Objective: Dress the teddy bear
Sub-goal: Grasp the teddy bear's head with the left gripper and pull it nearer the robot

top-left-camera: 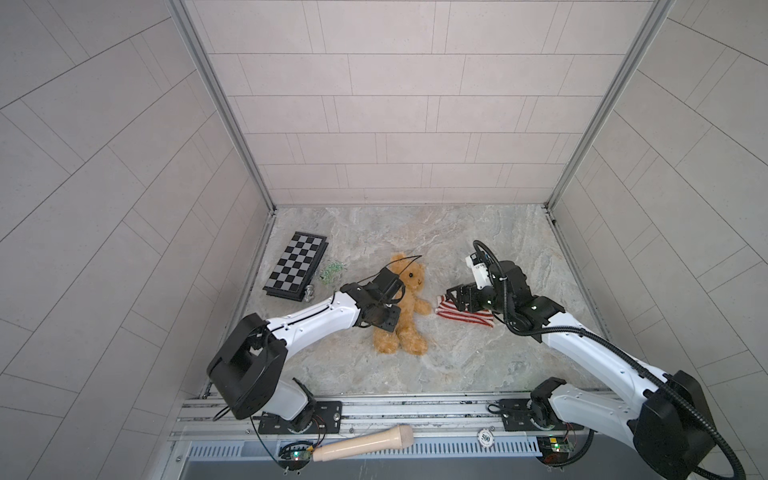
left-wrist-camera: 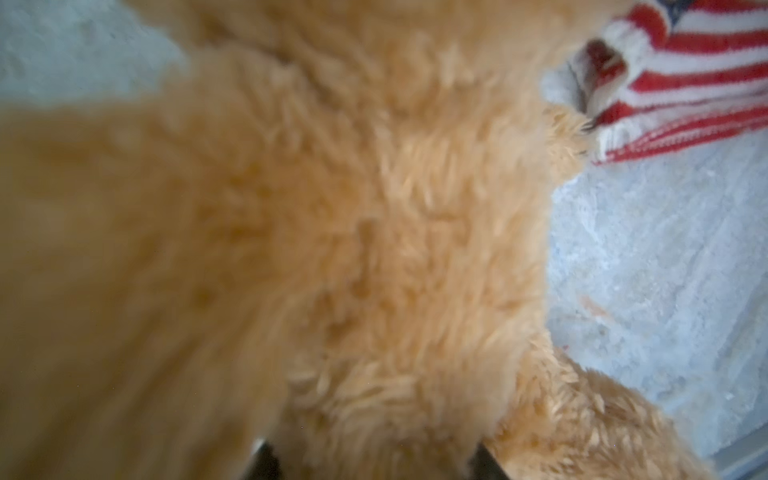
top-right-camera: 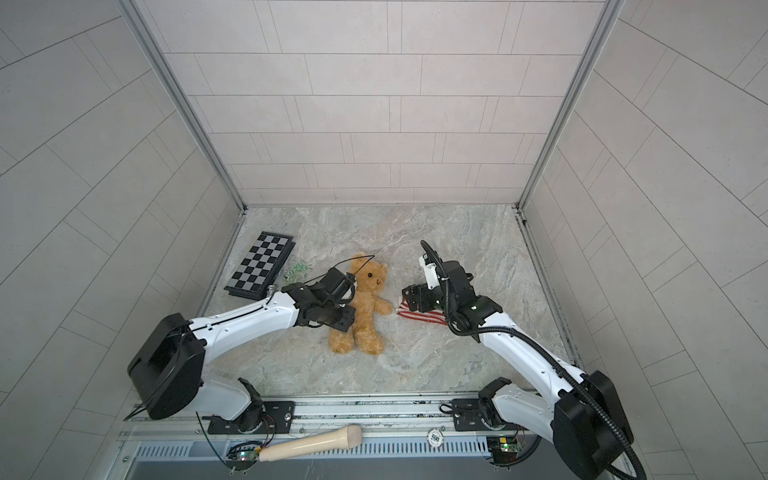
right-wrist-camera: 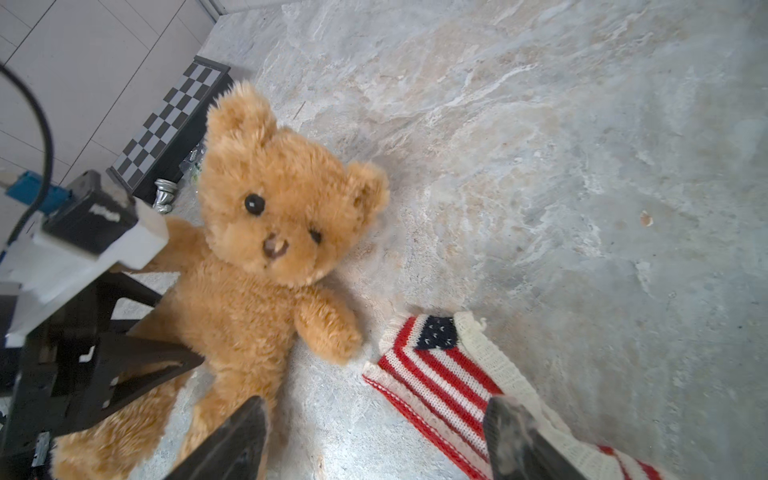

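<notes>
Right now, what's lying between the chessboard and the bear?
A small green clump, too small to identify, lies between the chessboard and the bear. It shows in both top views.

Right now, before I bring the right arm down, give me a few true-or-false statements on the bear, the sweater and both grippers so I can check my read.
1. The teddy bear lies face up on the table. True.
2. The sweater is already on the bear. False: it lies flat on the table beside the bear's paw.
3. The right gripper is open above the sweater. True.
4. The chessboard lies on the right side of the table. False: it is on the left side, near the wall, in both top views.
5. The left gripper has bear fur between its fingers. True.
</notes>
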### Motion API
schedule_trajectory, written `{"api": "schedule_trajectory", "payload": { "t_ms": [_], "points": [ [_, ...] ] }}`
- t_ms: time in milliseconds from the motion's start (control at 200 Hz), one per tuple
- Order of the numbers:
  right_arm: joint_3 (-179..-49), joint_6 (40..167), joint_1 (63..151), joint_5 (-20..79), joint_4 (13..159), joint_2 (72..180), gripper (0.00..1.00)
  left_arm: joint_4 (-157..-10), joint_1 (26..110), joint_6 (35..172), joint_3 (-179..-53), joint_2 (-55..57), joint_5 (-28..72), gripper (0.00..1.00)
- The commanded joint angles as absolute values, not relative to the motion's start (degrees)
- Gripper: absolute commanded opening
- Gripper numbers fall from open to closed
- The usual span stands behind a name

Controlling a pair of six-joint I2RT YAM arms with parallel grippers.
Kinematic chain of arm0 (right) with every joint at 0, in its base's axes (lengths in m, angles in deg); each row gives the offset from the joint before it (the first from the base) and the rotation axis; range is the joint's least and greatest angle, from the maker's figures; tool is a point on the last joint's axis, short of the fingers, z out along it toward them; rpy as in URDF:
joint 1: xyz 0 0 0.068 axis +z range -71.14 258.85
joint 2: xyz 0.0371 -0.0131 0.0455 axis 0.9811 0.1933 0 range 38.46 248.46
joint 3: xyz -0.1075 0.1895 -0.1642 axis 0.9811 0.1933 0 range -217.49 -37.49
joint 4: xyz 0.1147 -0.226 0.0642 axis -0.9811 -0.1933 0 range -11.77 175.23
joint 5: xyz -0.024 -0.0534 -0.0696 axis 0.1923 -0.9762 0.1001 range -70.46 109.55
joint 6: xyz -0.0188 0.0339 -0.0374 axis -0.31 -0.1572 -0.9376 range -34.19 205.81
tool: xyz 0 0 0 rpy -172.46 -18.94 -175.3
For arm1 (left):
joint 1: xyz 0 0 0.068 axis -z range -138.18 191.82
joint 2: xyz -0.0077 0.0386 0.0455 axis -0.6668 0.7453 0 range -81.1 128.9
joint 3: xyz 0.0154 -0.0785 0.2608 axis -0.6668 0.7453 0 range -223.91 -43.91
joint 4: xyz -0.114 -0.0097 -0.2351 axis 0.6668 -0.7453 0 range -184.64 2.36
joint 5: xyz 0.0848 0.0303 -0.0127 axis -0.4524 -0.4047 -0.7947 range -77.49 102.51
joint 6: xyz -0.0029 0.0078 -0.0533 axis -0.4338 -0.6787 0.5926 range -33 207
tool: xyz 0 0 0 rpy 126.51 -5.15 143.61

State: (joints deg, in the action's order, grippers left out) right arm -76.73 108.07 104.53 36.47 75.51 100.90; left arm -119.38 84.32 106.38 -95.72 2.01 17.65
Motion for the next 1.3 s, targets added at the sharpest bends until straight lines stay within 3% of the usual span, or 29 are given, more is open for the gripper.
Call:
{"api": "schedule_trajectory", "payload": {
  "t_ms": [0,105,155,380,561,1297],
  "points": [
    [-76.51,107.26,104.18,36.94,75.60,100.39,0.84,-125.15,84.45,105.27,-95.56,-1.65,16.22,0.60],
    [-76.51,107.52,104.25,37.64,76.34,101.21,0.84,-126.76,84.27,105.07,-97.33,-2.89,14.00,0.82],
    [-76.51,107.67,104.17,37.74,76.31,101.24,0.83,-127.58,84.27,105.10,-98.47,-3.32,12.92,0.86],
    [-75.43,107.52,104.24,36.59,75.77,99.20,0.83,-131.72,90.14,107.45,-106.42,-7.04,4.82,0.85],
    [-75.03,107.43,103.93,36.38,76.00,100.75,0.83,-132.42,95.99,108.48,-113.67,-0.29,3.45,0.84],
    [-73.33,106.39,102.16,34.84,75.52,101.02,0.83,-126.79,91.97,106.95,-112.77,15.73,-1.49,0.96]
  ]
}}
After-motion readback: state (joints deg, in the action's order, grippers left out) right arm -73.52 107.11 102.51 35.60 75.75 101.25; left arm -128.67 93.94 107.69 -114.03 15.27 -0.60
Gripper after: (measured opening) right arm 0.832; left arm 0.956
